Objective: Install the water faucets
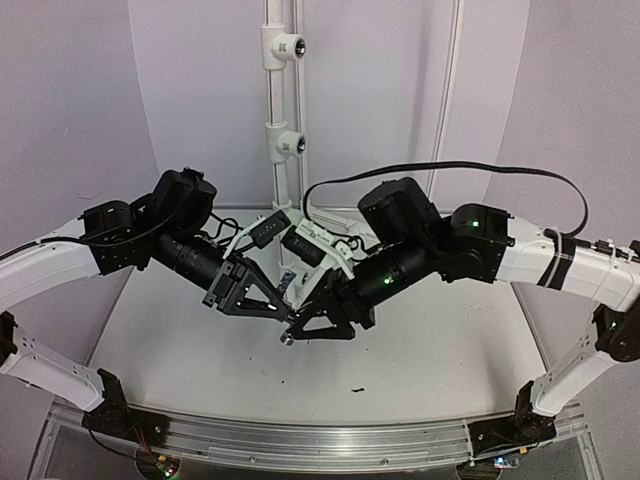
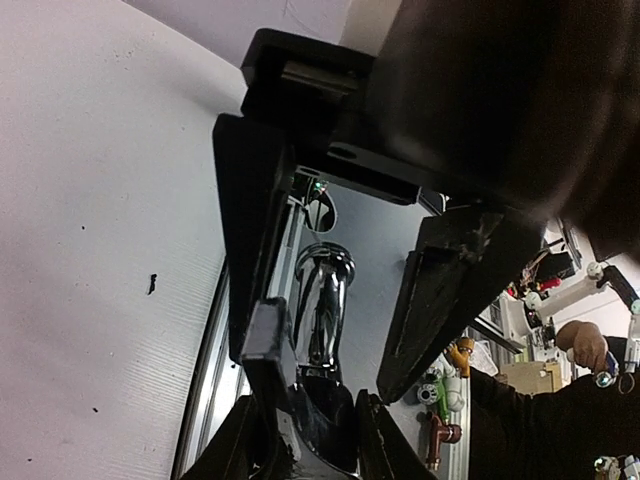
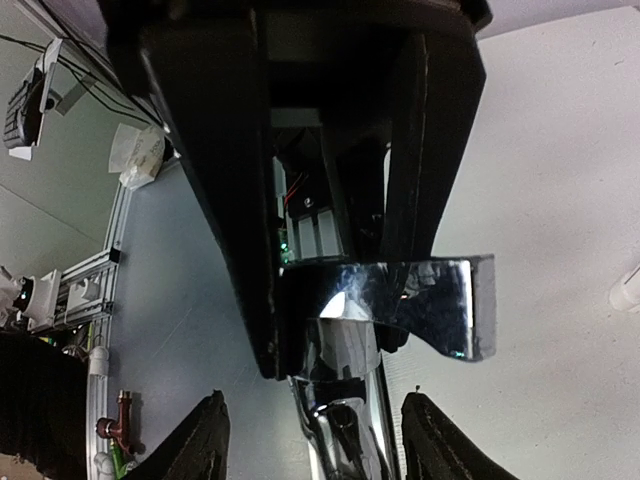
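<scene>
Left gripper (image 1: 284,314) and right gripper (image 1: 298,330) meet tip to tip just below the middle of the top view, low over the table (image 1: 440,350). Where their black fingers cross, only a small shiny knob of the water faucet (image 1: 288,339) shows, and how the jaws stand cannot be read from here. Up the middle of the frame runs a white pipe (image 1: 272,110) with two tee fittings (image 1: 288,46), well apart from the faucet.

From the left wrist, the left gripper (image 2: 312,445) at the bottom edge is clamped on the dark lower end of the water faucet (image 2: 322,310), which rises to the frame's centre. The right gripper (image 2: 326,368) reaches down from the top. One of its fingers (image 2: 250,260) sits right beside the chrome, while the other (image 2: 450,290) stands off with grey floor showing between.

From the right wrist, the right gripper (image 3: 322,445) at the bottom edge has its fingers spread. Gaps show on each side of the water faucet (image 3: 340,400), so it is not gripping. The lever handle (image 3: 430,300) juts right at mid-frame.

Judging by the polish, this is solid metal: stiff, rather heavy for its size, and slippery. I would clamp across the stout body just beneath the handle, not on the thin lever, leaving the threaded end free. That end is not visible here.
</scene>
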Robot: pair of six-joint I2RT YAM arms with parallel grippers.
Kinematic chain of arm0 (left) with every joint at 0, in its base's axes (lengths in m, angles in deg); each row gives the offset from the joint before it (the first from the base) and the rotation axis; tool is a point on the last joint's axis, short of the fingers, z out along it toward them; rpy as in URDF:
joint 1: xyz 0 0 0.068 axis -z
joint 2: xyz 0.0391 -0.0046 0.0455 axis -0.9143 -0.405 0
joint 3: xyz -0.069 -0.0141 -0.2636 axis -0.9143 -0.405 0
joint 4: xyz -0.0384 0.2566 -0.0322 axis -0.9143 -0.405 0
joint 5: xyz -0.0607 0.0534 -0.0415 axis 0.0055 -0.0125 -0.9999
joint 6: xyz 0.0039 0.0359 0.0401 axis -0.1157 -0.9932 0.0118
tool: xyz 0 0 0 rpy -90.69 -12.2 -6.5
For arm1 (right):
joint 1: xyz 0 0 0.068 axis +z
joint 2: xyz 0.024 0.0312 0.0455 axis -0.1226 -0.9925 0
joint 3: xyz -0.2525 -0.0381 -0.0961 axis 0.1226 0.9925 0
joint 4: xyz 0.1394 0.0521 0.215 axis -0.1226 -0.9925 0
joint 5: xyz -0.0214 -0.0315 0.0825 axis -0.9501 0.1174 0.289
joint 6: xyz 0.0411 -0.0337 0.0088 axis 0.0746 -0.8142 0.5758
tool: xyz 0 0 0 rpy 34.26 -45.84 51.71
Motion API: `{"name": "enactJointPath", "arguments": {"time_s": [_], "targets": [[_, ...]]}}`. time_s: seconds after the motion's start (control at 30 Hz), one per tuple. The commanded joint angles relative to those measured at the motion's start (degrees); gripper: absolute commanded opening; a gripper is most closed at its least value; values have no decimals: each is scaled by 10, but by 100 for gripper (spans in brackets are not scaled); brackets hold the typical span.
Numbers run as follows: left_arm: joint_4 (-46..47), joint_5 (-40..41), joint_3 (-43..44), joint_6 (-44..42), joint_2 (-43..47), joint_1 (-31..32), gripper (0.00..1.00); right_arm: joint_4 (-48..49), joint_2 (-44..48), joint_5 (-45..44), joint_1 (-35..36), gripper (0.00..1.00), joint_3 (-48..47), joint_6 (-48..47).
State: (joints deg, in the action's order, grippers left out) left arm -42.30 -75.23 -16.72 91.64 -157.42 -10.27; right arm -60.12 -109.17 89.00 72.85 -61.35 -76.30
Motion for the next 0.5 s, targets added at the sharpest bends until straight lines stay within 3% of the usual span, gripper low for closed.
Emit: {"name": "enactJointPath", "arguments": {"time_s": [0.0,0.33,0.47], "targets": [[8,-36,21,-14,1,-2,0,-17,-16,41,-6,46,-49,-29],[5,-42,16,-21,-3,-2,0,-16,-65,74,-7,34,-87,-43],[4,-47,14,-23,-2,-2,0,-15,-77,90,-8,19,-100,-52]]}}
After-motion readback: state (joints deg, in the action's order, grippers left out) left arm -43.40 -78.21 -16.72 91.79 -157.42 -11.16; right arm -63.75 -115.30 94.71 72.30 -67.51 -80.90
